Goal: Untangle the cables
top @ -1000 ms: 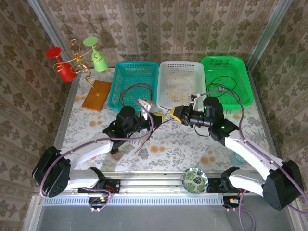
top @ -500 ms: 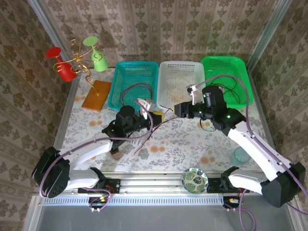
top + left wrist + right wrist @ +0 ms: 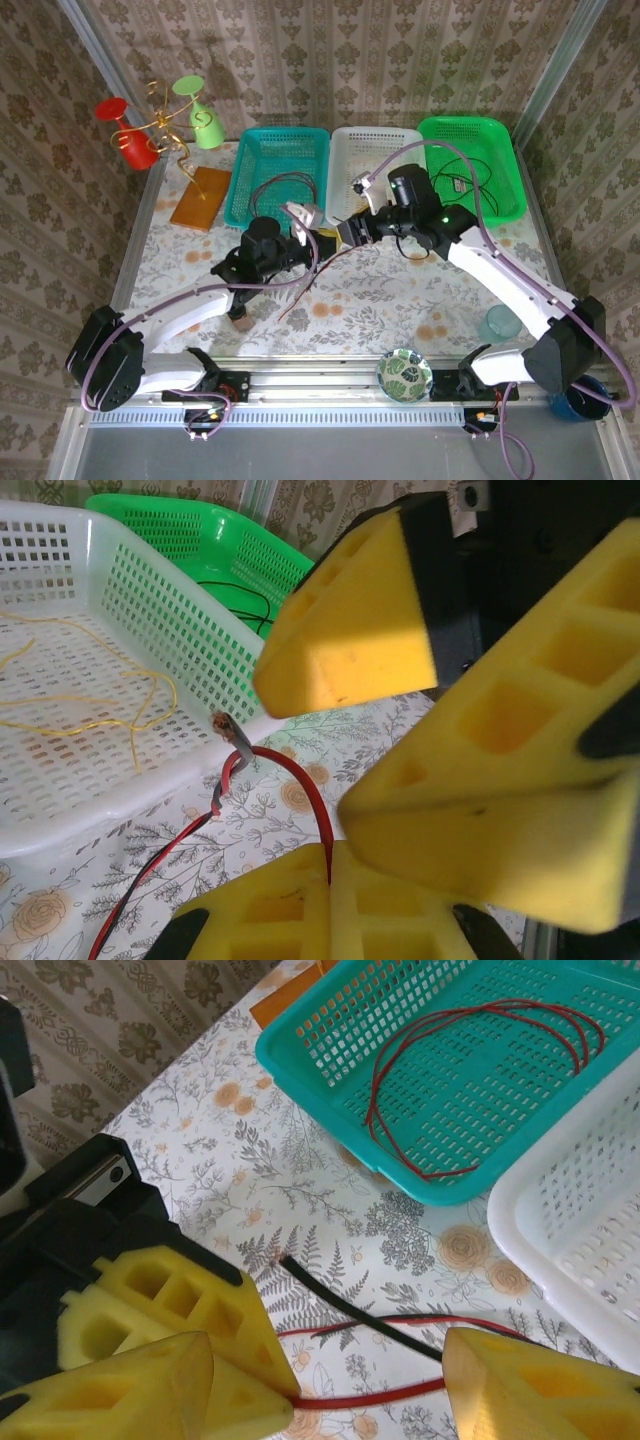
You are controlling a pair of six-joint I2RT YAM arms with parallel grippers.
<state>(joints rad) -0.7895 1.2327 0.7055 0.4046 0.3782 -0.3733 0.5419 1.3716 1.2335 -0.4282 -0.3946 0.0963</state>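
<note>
My left gripper is shut on a red cable that arches up out of its pads; it hovers mid-table. My right gripper is open and straddles that same red cable, just right of the left one. Its fingers touch nothing. A black cable is twisted with the held red one, its end sticking up in the air, and the thin red-black pair runs down from there to the cloth beneath. The red cable's tail trails toward the near edge. Another red cable is coiled in the teal basket. A yellow cable lies in the white basket, and a black cable in the green basket.
The three baskets line the far side of the table. A wooden block and a wire stand with red and green cups are at the far left. A patterned bowl and a pale cup sit near the front right.
The right arm swung left, bringing its gripper up beside the left one, and its jaws opened wider. The left arm kept still, holding the red cable.
</note>
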